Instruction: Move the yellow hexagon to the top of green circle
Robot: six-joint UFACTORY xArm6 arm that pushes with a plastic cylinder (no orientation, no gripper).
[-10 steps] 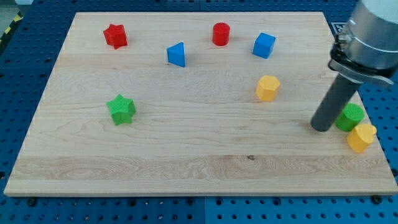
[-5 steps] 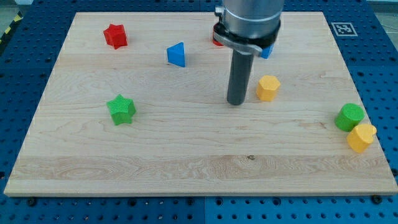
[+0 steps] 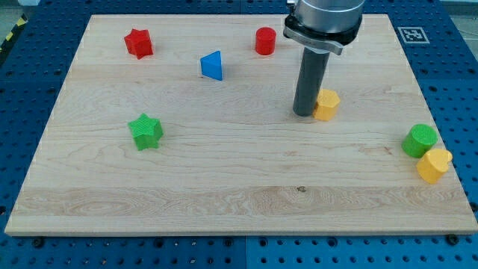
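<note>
The yellow hexagon (image 3: 327,104) lies right of the board's middle. My tip (image 3: 303,113) stands on the board touching the hexagon's left side. The green circle (image 3: 420,140) sits near the right edge, well to the lower right of the hexagon. A second yellow block (image 3: 434,164) rests against the green circle's lower right side. The rod and arm hide the blue cube that was at the view's top.
A red star (image 3: 138,42) lies at top left, a blue triangle (image 3: 213,66) and a red cylinder (image 3: 265,40) at top middle. A green star (image 3: 146,131) lies at left. The wooden board (image 3: 224,187) ends just right of the green circle.
My tip swept from beside the green circle leftward past the yellow hexagon, then came back right to touch the hexagon's left side. The hexagon has shifted slightly to the right.
</note>
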